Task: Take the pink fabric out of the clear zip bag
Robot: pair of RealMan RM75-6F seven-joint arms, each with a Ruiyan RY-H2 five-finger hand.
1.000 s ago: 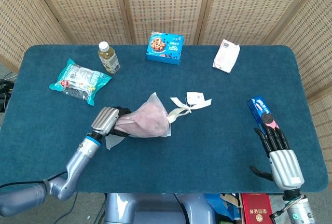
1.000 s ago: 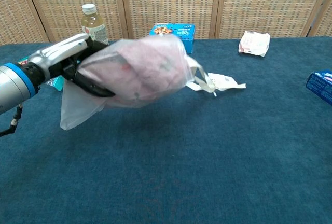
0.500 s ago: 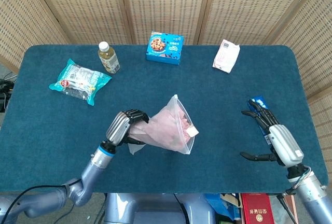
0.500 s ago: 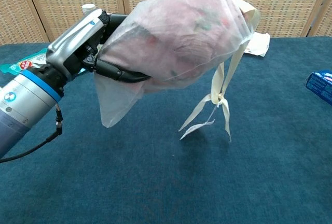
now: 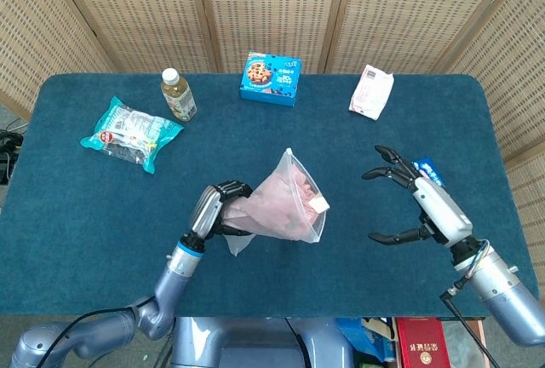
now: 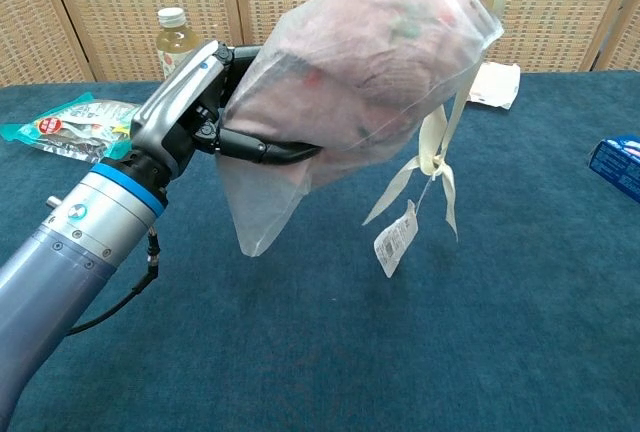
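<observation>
Pink fabric (image 6: 350,62) sits inside the clear zip bag (image 5: 285,206), which I hold lifted off the tabletop (image 5: 102,215) with my left robot hand (image 5: 218,209), fingers wrapped around the bag's lower end. Cream ribbon ties (image 6: 432,157) and a white tag (image 6: 394,245) hang from the bag's upper end. My right robot hand (image 5: 417,206) is to the right of the bag, well apart from it, fingers spread wide and holding nothing. A blue packet (image 5: 426,169) lies just behind that hand.

No print can be read: the blue box (image 5: 271,78), snack packet (image 5: 130,134) and hanging tag (image 6: 394,244) are too blurred.
</observation>
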